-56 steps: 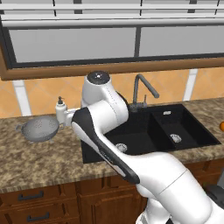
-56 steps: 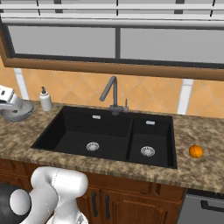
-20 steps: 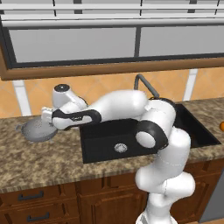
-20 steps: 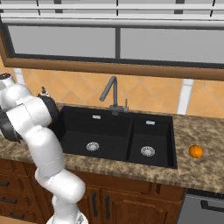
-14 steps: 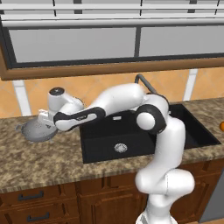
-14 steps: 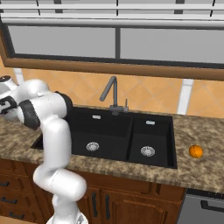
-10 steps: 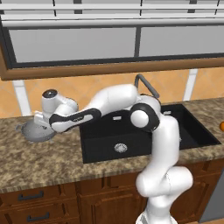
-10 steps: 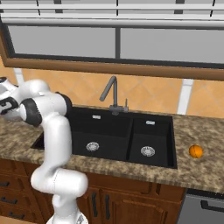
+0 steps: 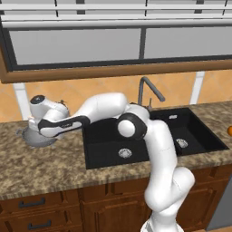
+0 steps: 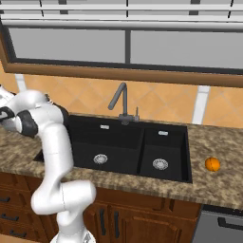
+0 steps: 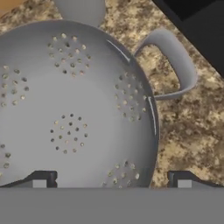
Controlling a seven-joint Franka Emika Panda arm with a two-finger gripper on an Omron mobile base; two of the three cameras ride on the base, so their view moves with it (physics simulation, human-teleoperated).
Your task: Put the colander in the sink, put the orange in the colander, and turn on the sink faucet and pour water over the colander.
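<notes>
The grey perforated colander (image 11: 74, 109) sits on the granite counter left of the sink (image 9: 136, 136), upright, with one loop handle (image 11: 175, 65) towards the basin. My gripper (image 11: 111, 180) hangs just over it, open; the two fingertips (image 11: 41, 178) stand wide apart with the colander's near rim between them. From the left base the colander (image 9: 38, 138) lies under my hand (image 9: 38, 127). The orange (image 10: 212, 164) rests on the counter right of the sink (image 10: 118, 137). The dark faucet (image 10: 121, 102) stands behind the basins with no water running.
My arm stretches leftward over the left basin's edge. A window and a tiled wall run behind the counter. Cabinet doors and drawers (image 9: 31, 204) sit below the counter front. A pale rounded object (image 11: 81, 8) stands just beyond the colander.
My arm has swung further left and the hand has come down over the colander. The colander, the orange and the faucet have stayed put.
</notes>
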